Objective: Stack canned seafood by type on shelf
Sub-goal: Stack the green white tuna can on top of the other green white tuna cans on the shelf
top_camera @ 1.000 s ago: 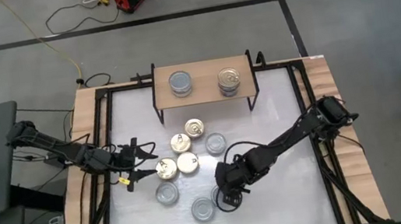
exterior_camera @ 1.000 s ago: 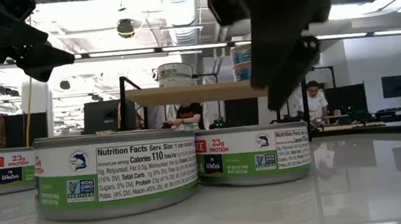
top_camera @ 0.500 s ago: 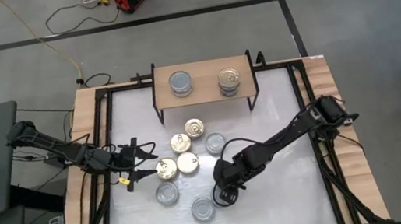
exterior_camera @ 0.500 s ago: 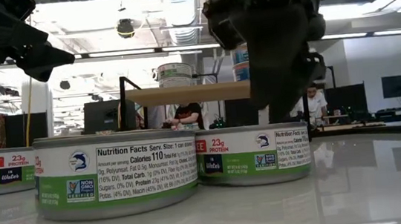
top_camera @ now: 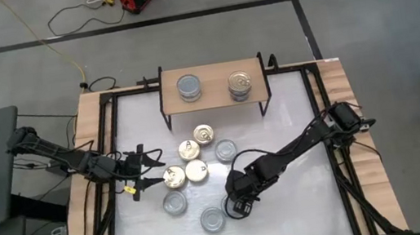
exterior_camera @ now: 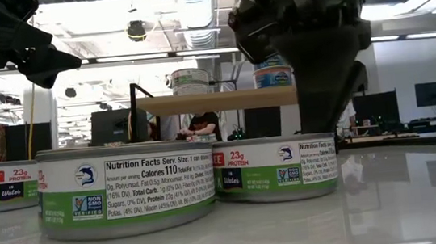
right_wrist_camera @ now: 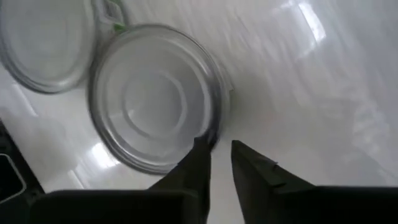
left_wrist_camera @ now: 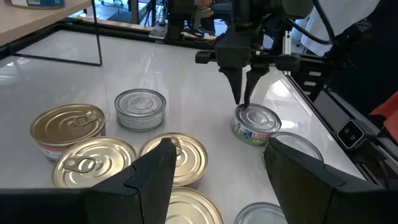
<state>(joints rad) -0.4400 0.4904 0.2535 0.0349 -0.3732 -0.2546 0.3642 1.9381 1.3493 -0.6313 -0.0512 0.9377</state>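
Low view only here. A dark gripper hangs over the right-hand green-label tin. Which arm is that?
Observer: That is the right gripper. The high view shows its arm reaching in from the table's right side.
Operator: Has it got hold of a tin?
Observer: The right wrist view shows its fingers nearly together astride the rim of a silver-lidded tin.
Operator: And the other arm?
Observer: The left gripper hovers open beside a cluster of four gold-lidded tins, touching none of them.
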